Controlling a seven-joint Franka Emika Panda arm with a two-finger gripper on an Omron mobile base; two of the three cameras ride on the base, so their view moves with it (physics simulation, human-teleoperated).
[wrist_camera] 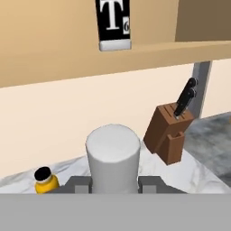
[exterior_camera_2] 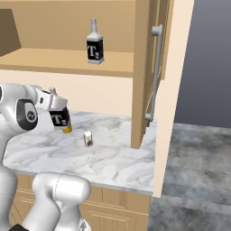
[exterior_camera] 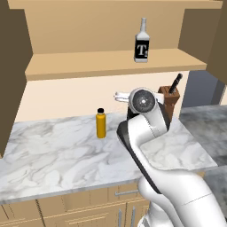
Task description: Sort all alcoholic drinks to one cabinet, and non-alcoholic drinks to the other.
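Above the marble counter (exterior_camera_2: 113,158), a "T" bottle (exterior_camera_2: 59,118) is being held clamped in the gripper (wrist_camera: 113,185), apparently lifted clear for carrying up to the wide cabinet's shelf (exterior_camera: 88,62), where its twin (exterior_camera: 142,44) is already being kept. Beside the arm, the orange bottle (exterior_camera: 101,125) is being left standing on the counter, probably awaiting the other cabinet (exterior_camera_2: 155,72).

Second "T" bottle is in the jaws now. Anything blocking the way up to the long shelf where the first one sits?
Nothing visible does. The gripper holds the second "T" bottle above the counter, below the open shelf. The first "T" bottle stands toward the shelf's right, with bare board to its left. The orange bottle stays low on the counter.
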